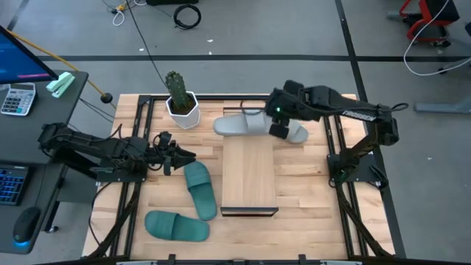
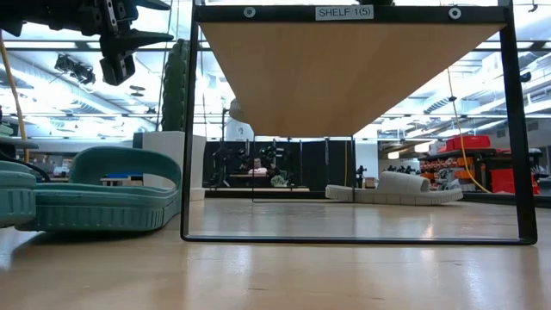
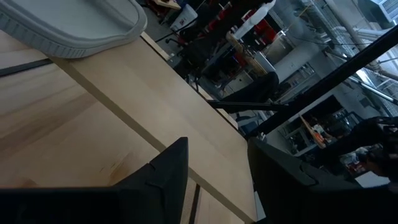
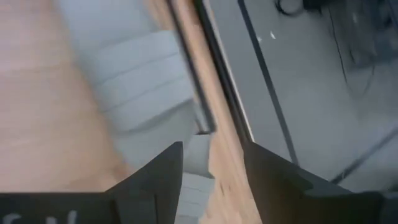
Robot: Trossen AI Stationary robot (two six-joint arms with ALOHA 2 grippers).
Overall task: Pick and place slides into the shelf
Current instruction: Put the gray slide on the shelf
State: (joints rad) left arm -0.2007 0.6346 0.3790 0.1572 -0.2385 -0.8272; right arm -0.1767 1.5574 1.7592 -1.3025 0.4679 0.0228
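Foam-looking slides, so my guess is light, squishy and a bit floppy, nothing fragile. Best bet for a hold is the wide strap or a side edge of the sole, since the flat sole gives little to pinch.

Where they are: the shelf (image 1: 249, 175) sits mid-worktop (image 1: 309, 221) with one grey slide on it already. Two teal slides lie on its left, one (image 1: 200, 190) just beside the shelf and angled, the other (image 1: 176, 226) nearer the front edge. Two grey ones sit at the shelf's far end, one (image 1: 239, 124) on top and plainly visible, the other (image 1: 297, 133) on the worktop just to the right, partly under the right arm.

Right arm reaches in from its side, right pincer (image 1: 280, 122) hanging over the grey pair, fingers spread, holding nothing. Left arm stretches out well above the worktop, left pincer (image 1: 179, 156) spread too, empty, just off the nearer teal slide's end. A potted cactus (image 1: 179, 98) stands at the back.
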